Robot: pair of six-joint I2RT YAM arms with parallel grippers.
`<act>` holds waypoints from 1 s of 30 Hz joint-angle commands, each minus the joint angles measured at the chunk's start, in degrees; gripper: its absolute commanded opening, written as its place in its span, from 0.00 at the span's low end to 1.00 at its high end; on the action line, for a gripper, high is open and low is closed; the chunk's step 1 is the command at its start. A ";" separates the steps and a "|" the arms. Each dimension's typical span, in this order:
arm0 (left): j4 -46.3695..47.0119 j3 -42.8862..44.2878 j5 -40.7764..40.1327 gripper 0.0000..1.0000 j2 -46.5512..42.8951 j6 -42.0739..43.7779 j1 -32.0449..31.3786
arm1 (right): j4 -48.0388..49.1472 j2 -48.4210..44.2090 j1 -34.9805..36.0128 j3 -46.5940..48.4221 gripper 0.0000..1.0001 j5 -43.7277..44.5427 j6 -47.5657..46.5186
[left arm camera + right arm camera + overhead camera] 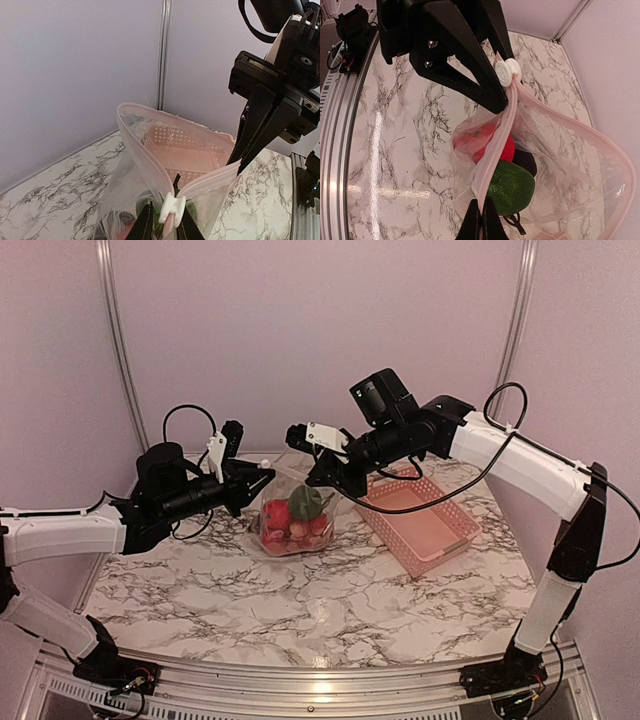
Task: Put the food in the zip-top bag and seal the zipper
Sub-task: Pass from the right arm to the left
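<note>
The clear zip-top bag hangs between my two grippers above the marble table, its mouth gaping toward the back. Inside lies the food: a green vegetable, a red piece and the dark eggplant. My left gripper pinches the white slider at the near end of the zipper. In the right wrist view my right gripper is shut on the pink zipper strip at the bag's other corner. From above, the left gripper and the right gripper face each other.
The pink slatted basket stands on the table right of the bag, under the right arm, and looks empty. Pale walls with metal corner posts close off the back. An aluminium rail runs along the near table edge.
</note>
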 commanded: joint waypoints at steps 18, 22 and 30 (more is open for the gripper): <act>-10.58 5.69 -0.43 0.00 -2.59 7.16 -1.99 | -4.51 3.22 -0.05 12.63 0.45 -0.85 -4.46; -15.44 7.87 -2.13 0.00 -2.44 10.25 -4.81 | -4.56 4.78 1.20 14.07 0.51 -2.34 -6.42; -19.60 9.59 -5.36 0.00 -2.24 13.53 -7.95 | -5.22 7.82 2.31 15.37 0.44 -4.60 -8.24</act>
